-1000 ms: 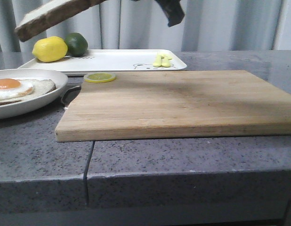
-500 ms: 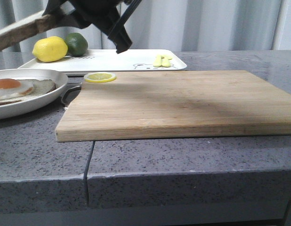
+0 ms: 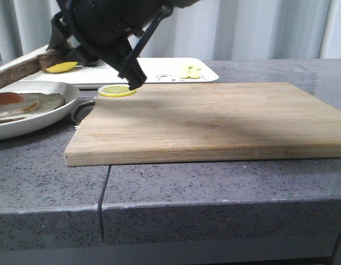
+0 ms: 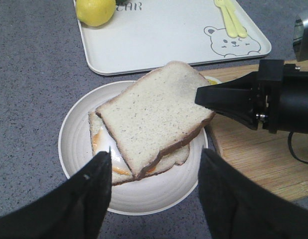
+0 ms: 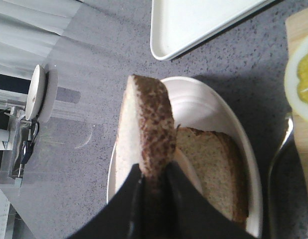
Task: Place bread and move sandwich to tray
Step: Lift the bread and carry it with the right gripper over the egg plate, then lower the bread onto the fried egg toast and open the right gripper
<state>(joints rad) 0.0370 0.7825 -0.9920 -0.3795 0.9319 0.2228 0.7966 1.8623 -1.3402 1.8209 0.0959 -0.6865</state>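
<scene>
My right gripper (image 3: 57, 55) is shut on a corner of the bread (image 3: 21, 69), a white slice with a brown crust. It holds the slice tilted just above the round white plate (image 3: 49, 113) at the left. From the left wrist, the bread (image 4: 154, 112) covers most of the egg-topped slice (image 4: 106, 154) in the plate (image 4: 74, 149). In the right wrist view the bread (image 5: 149, 124) shows edge-on, clamped in the right gripper (image 5: 151, 174). My left gripper (image 4: 155, 157) hangs open over the plate's near rim. The white tray (image 3: 170, 70) lies behind.
A large wooden board (image 3: 214, 118) fills the middle of the grey counter, with a lemon slice (image 3: 116, 90) at its far left corner. A lemon (image 4: 96, 10) and a yellow utensil (image 4: 229, 20) lie on the tray. A metal handle (image 5: 281, 164) lies beside the plate.
My right gripper has come down and to the left with the bread, from high above the tray to just over the plate. The plate, board and tray have not moved.
</scene>
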